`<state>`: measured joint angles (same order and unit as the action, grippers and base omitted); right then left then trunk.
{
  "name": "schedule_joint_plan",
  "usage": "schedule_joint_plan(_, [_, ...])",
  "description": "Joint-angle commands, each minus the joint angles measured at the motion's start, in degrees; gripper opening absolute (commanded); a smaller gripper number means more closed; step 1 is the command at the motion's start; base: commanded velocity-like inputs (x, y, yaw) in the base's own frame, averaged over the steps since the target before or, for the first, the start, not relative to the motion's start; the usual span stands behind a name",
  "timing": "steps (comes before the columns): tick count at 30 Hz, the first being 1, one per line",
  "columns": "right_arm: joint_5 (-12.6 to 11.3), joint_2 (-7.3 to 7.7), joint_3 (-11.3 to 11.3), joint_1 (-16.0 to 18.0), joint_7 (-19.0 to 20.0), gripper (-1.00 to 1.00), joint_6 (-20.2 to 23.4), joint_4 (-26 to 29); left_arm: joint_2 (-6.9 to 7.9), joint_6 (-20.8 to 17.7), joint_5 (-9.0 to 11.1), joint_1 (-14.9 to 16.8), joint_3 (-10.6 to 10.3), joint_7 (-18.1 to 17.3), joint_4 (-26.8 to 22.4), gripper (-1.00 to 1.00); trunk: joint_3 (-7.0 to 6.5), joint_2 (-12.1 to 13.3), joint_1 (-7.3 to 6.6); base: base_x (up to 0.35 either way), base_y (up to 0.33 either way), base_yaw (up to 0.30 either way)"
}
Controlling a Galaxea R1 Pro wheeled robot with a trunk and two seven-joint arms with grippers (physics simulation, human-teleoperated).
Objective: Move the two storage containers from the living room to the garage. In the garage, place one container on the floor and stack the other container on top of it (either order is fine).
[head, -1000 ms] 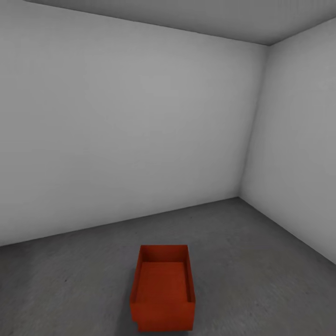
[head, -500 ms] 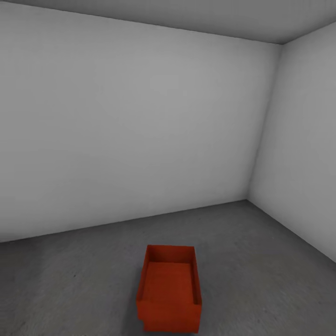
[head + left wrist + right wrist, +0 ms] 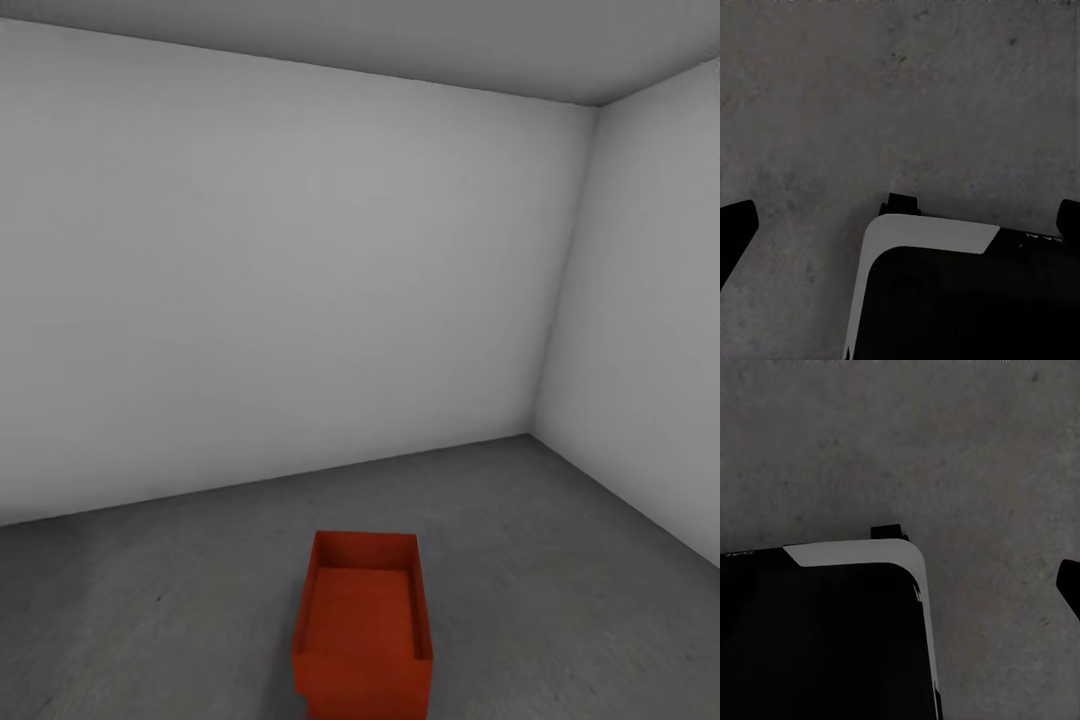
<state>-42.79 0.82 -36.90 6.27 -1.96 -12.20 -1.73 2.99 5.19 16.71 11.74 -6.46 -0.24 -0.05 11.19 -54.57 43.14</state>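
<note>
Two storage containers sit stacked on the garage floor, 6 o'clock in head view. Left tool fingers spread wide, empty; right tool's state: can't tell. Next, I'd fetch nothing more; the second bin is already stacked.

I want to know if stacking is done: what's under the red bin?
The other red bin. The bin has a red step at its base, the second bin; its bottom is cut off.

The storage containers look like matt orange-red plastic. The floor under the left gripper is rough, mottled grey concrete, and the walls are smooth, matt white.
</note>
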Motion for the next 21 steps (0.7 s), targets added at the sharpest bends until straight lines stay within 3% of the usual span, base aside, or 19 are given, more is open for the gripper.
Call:
schedule_joint_plan(1, [-0.27, -0.03, -0.45, 0.05, -0.07, 1.00, -0.19, -0.12, 0.00, 0.18, 0.52, 0.05, -0.49, -0.03, 0.05, 1.00, -0.02, -0.05, 0.00, 0.000, 0.000, 0.000])
schedule_joint_plan(21, [0.05, 0.23, -0.71, 0.05, -0.07, 1.00, -0.05, -0.12, -0.08, 0.16, 0.52, 0.04, -0.49, -0.03, 0.05, 1.00, -0.40, -0.05, 0.00, 0.000, 0.000, 0.000])
